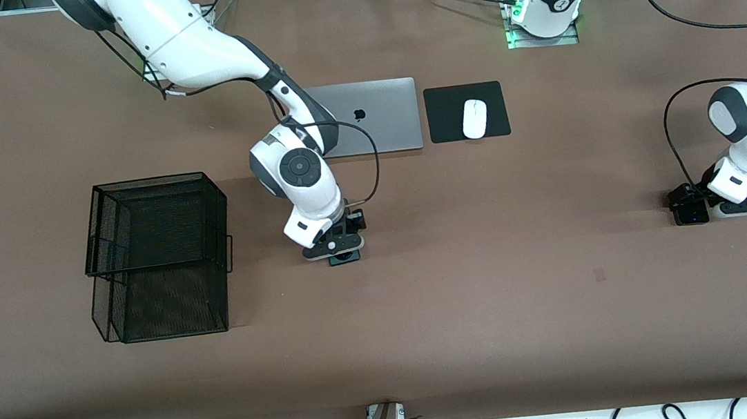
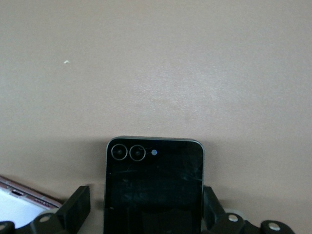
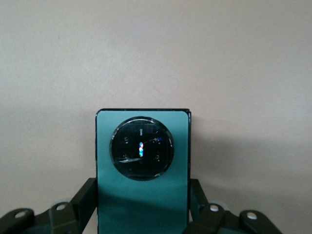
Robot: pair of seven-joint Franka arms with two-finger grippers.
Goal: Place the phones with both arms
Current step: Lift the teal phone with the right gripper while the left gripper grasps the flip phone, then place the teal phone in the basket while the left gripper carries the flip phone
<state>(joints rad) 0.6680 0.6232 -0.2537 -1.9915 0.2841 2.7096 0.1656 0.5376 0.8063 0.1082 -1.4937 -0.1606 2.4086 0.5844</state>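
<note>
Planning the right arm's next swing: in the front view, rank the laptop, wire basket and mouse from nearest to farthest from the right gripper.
The right gripper is at mid-table, fingers either side of the green phone.
1. Laptop, farther from the front camera.
2. Wire basket, toward the right arm's end.
3. Mouse, on its pad beside the laptop.
</note>
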